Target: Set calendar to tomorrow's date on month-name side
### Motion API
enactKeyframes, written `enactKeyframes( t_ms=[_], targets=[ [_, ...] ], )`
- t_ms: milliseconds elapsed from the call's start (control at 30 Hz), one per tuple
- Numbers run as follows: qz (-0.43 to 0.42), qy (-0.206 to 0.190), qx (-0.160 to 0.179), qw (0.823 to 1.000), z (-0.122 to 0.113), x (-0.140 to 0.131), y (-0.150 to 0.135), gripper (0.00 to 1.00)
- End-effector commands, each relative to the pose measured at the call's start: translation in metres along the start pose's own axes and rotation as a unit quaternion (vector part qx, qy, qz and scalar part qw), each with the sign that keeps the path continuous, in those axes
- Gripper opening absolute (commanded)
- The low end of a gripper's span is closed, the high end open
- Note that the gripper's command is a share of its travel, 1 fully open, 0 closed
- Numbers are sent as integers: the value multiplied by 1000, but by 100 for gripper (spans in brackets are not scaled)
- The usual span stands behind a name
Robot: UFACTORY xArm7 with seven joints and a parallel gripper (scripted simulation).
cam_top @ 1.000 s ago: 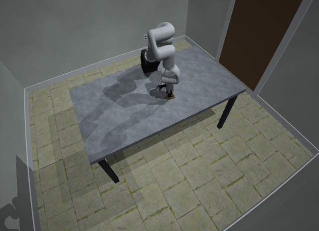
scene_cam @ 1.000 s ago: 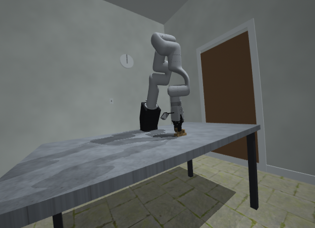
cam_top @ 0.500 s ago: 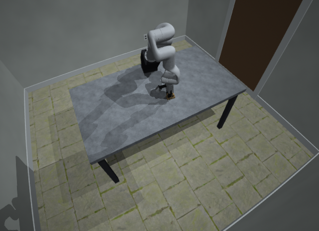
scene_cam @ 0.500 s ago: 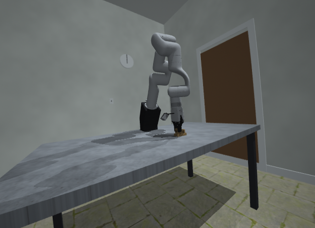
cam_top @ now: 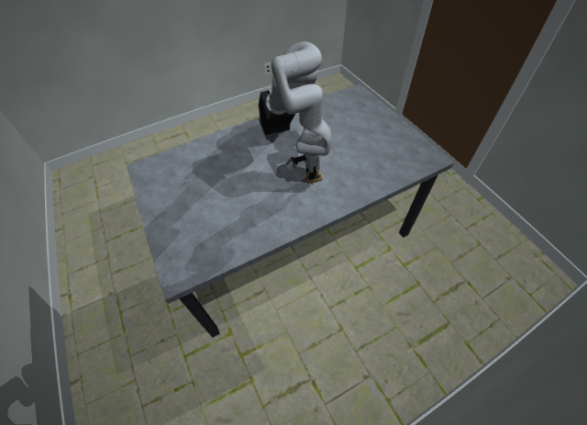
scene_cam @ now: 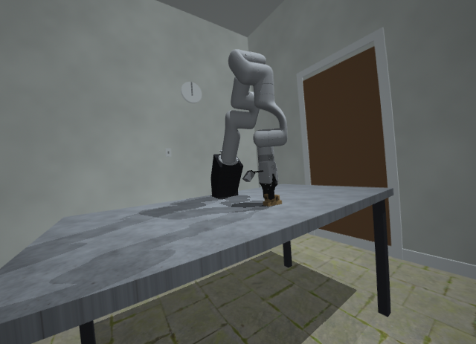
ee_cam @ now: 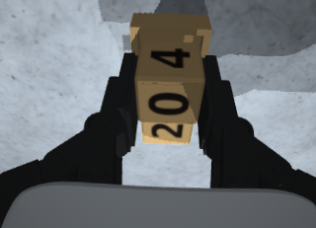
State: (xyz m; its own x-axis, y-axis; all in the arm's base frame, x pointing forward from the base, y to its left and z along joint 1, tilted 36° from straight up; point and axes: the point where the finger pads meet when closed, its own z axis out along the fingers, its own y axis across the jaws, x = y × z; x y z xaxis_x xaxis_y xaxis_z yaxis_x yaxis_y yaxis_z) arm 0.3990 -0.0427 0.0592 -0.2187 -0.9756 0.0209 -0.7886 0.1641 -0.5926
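The small wooden calendar tray [cam_top: 313, 180] stands on the grey table near the arm's base; it also shows in the exterior view [scene_cam: 272, 202]. In the wrist view my gripper [ee_cam: 169, 74] is shut on a tan digit cube [ee_cam: 166, 106]. The cube shows 0 on its upper face and 4 on the face next to it. Just below it in the picture a second cube [ee_cam: 170, 57] shows 2. The tray's rim [ee_cam: 170, 26] lies behind both. The month's name is hidden. I cannot tell whether the held cube touches the tray's floor.
The arm's black base [cam_top: 273, 117] stands on the table's far edge behind the tray. A brown door [cam_top: 473, 60] is at the right wall. The table's right edge [cam_top: 393, 193] lies well away from the tray.
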Motion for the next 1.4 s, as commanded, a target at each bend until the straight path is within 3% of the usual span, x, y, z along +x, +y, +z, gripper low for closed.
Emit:
enactKeyframes(
  t_ms=[0,1367],
  targets=[
    [0,0,1,1000,0,0,-1,29],
    [0,0,1,1000,10,0,-1,29]
  ],
)
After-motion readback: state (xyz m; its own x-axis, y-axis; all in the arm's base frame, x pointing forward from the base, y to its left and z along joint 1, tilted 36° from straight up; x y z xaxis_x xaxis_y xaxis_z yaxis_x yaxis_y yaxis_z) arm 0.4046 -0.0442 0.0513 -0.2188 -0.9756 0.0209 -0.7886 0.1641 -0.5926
